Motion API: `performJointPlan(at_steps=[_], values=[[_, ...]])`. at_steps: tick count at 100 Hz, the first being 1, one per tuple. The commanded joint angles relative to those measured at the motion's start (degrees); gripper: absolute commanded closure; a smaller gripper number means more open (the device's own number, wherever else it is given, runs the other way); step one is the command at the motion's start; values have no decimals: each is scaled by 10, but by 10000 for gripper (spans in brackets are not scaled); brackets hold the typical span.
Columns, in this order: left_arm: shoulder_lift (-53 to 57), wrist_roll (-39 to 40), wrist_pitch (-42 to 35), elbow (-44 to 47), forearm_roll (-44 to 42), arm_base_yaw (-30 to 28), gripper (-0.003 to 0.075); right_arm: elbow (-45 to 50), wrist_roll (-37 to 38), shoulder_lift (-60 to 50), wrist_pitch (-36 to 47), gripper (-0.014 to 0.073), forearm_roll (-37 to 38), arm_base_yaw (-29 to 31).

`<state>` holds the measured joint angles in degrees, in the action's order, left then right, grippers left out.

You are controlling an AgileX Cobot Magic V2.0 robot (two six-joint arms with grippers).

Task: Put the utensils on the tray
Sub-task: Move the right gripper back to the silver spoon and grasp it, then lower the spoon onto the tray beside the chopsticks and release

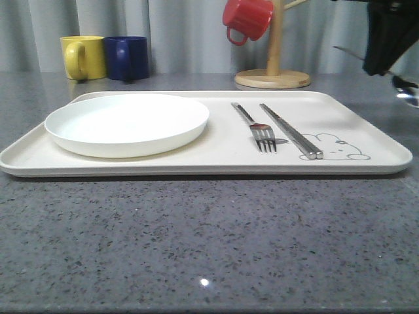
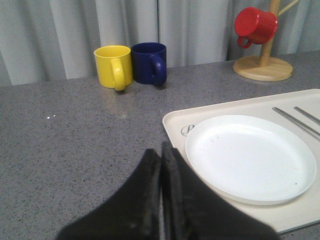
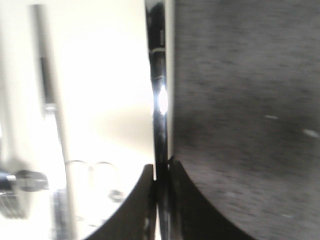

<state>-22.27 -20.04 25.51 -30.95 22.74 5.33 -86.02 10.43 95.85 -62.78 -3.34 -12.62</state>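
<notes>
Front view: the cream tray (image 1: pixel 216 157) lies on the grey worktop (image 1: pixel 209 242), with the white plate (image 1: pixel 127 123) at frame left, the fork (image 1: pixel 256 128) right of centre and the chopsticks (image 1: pixel 291 131) just right of the fork. At the upper right of the frame, the right claw (image 1: pixel 387 49) grips the spoon (image 1: pixel 407 91) above the tray's right edge. Right wrist view: fingers (image 3: pixel 182 205) are pinched on the spoon's handle. Left wrist view: the left claw (image 2: pixel 161 192) is fully closed, holding nothing, over the worktop beside the tray.

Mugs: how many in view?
3. Yellow mug and blue mug side by side at the table's back left; red mug hanging on the wooden mug tree.
</notes>
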Motion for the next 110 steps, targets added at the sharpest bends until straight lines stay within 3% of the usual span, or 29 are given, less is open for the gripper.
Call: performJointPlan(at_steps=[1,26,84,99,110], values=[[-4,0,-39,-16,7,-1,739,-16,28,-11,33,650,4,-29],[-4,0,-39,-16,7,-1,739,-16,46,36,47,650,8,-66],[-4,0,-39,-16,7,-1,739,-16,65,78,43,643,33,-66],[-4,0,-39,-16,7,-1,739,-16,65,81,39,553,33,-66],[-4,0,-39,-16,7,-1,739,-16,65,81,38,424,33,-66]])
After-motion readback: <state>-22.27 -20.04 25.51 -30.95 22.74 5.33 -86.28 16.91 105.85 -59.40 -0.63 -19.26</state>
